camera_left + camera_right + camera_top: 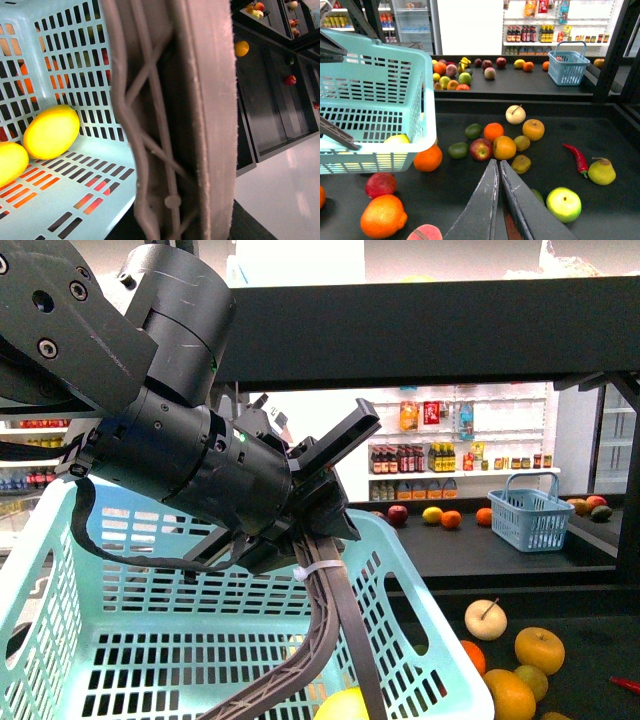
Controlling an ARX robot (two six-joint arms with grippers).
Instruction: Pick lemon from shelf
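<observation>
My left gripper [335, 570] hangs inside the pale blue basket [60, 570], and from the left wrist view I cannot tell how its jaws stand, since one finger fills the picture. Two yellow oval fruits lie on the basket floor; the nearer one I take for the lemon [51, 131], resting against the slotted wall with the second [11, 161] touching it. My right gripper [498, 172] has its jaws pressed together, holding nothing, above the dark shelf [600, 130] and its loose fruit. My worry is the basket rim: lifting the left arm out at a slant could catch the rim and tip or drag the basket, and the fruit under its edge would roll. Straight up looks open; the shelf's upper tier [420, 325] sits back behind the arm and basket.
</observation>
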